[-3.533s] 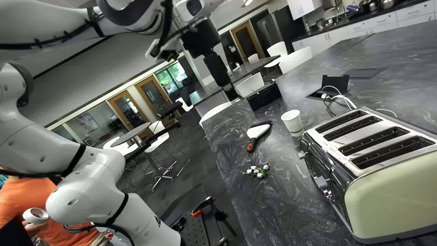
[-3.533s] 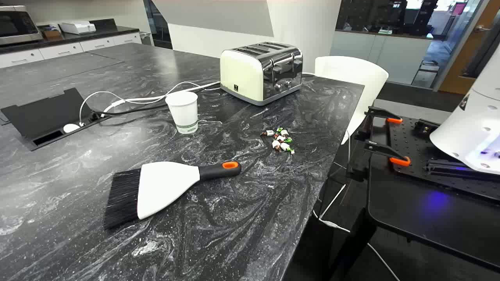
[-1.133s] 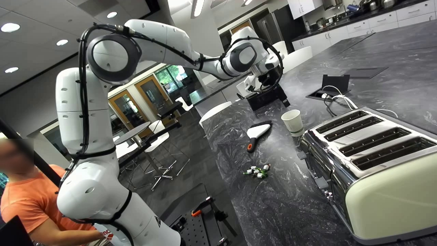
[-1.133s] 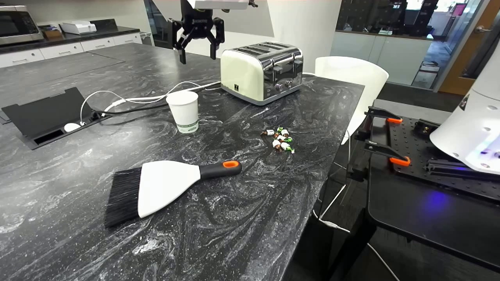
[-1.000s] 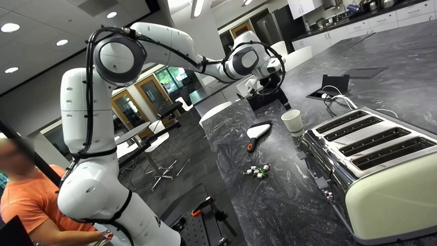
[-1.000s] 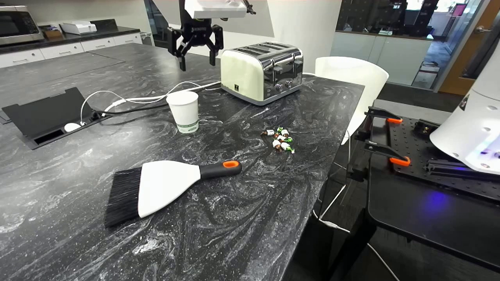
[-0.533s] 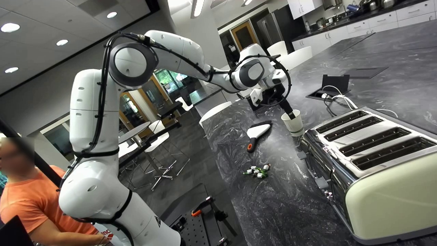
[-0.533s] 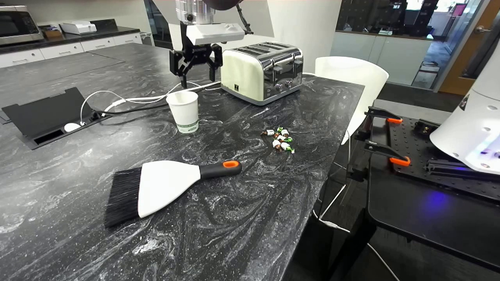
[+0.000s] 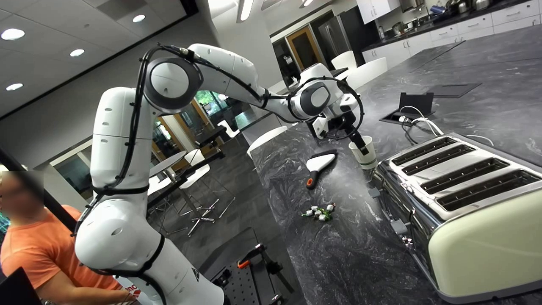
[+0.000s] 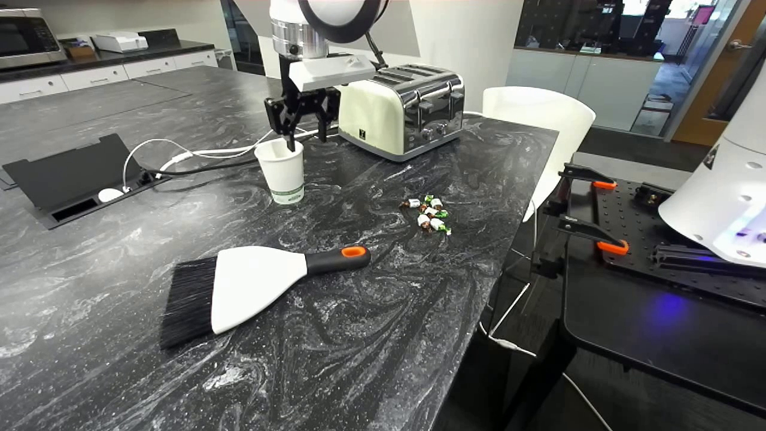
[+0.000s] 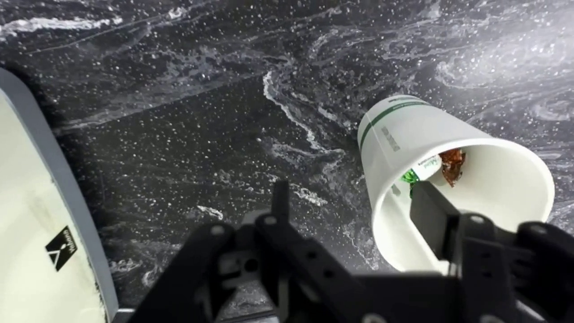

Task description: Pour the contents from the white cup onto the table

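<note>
Plainly, the white tapered paper cup (image 10: 284, 176) stands upright left of centre in an exterior view, long axis vertical, mouth up, on the dark-grey, pale-veined stone-look countertop (image 10: 389, 335). Crinkled white, green and brown wrapped pieces (image 11: 428, 167) lie inside. The black gripper (image 10: 307, 142) has fingers wide apart, one overlapping the mouth.

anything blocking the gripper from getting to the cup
Nothing visible stands between the open gripper and the cup; in the wrist view one finger overlaps its mouth, though I can't tell if it touches.
</note>
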Controlling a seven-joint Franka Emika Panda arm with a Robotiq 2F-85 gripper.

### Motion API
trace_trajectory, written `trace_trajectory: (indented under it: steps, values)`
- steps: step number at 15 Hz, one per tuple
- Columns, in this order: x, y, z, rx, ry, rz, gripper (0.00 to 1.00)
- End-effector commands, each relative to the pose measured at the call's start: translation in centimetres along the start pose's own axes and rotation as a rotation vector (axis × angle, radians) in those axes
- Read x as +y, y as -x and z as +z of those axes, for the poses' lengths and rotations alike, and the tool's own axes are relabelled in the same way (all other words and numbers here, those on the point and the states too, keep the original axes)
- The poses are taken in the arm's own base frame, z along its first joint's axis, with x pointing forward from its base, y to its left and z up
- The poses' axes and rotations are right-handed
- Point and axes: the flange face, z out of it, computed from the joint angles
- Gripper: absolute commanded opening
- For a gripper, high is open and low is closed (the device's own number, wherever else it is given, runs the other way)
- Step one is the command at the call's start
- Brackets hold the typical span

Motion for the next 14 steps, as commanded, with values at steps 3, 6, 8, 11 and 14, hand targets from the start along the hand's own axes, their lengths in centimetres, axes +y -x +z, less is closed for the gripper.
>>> trace_trajectory:
  steps: [3, 6, 8, 11, 14]
  values:
    - [-1.3, 0.5, 0.1, 0.022, -0.014, 0.025, 0.26]
    - [-2.0, 0.9, 0.0, 0.019, -0.021, 0.018, 0.04]
    - [-2.4, 1.1, 0.0, 0.018, -0.024, 0.015, 0.0]
    - [-2.9, 1.0, -1.0, 0.022, -0.042, 0.02, 0.01]
    - [-2.2, 0.1, -4.5, 0.044, -0.087, 0.008, 0.01]
